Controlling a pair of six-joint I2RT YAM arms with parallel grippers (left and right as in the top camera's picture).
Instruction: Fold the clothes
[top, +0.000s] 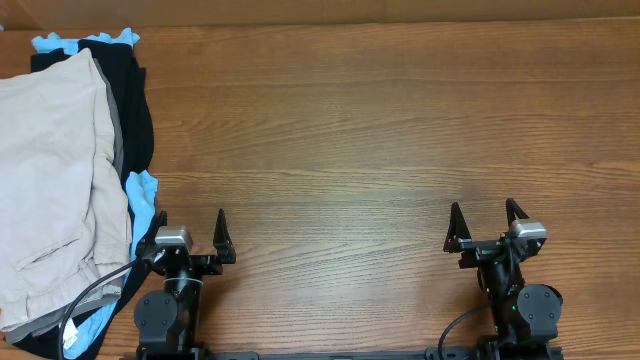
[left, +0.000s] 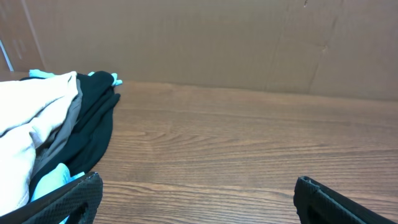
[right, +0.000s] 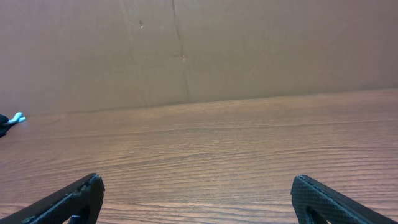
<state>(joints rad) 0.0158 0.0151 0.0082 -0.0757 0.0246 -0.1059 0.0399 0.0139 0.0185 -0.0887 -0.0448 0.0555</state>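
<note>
Two black two-finger grippers, left and right, both splayed wide, holding nothing; light beige cotton shorts lie just left of the left gripper atop dark garments; long axis runs fore-aft; left arm is nearer.

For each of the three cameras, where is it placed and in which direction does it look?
Overhead: above the table, looking straight down; left gripper and right gripper, both open, at the bottom edge; beige shorts at left.
Left wrist: low behind the left gripper, facing forward to the cardboard wall; own fingers in the bottom corners.
Right wrist: likewise low and forward; own fingers, bare wood.
Shared: overhead and left wrist both show the shorts.
</note>
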